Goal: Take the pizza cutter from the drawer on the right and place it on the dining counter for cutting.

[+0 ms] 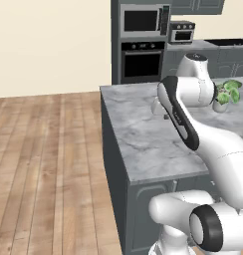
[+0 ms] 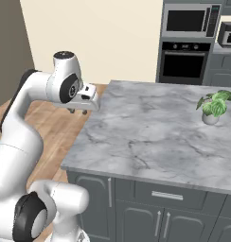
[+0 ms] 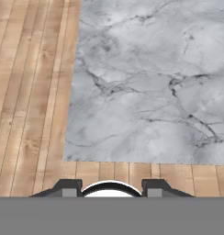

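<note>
The pincer (image 2: 78, 111) hangs in the air just off the marble-topped island's (image 2: 150, 137) near-left corner, pointing down; in the hand view its two dark fingertips (image 3: 68, 188) stand parted over the wood floor (image 3: 31, 114), with nothing between them, so it is partly open and holds nothing. Straight below and ahead of it lies the edge where floor meets marble. Below the pincer and to its right, in the island's dark grey front, sits a drawer (image 2: 167, 194) with a slim metal bar handle (image 2: 167, 195), closed, so its contents cannot be seen; cabinet doors (image 2: 136, 222) flank and underlie it. Whether this is the drawer that holds the pizza cutter cannot be told. Well beyond the pincer, toward the far right of the marble top, a small white pot (image 2: 210, 118) stands upright with a green leafy plant (image 2: 214, 103) in it. Farthest off, against the back wall, a dark tower holds a wall oven (image 2: 184, 64) with a microwave (image 2: 189, 20) above it, both shut
</note>
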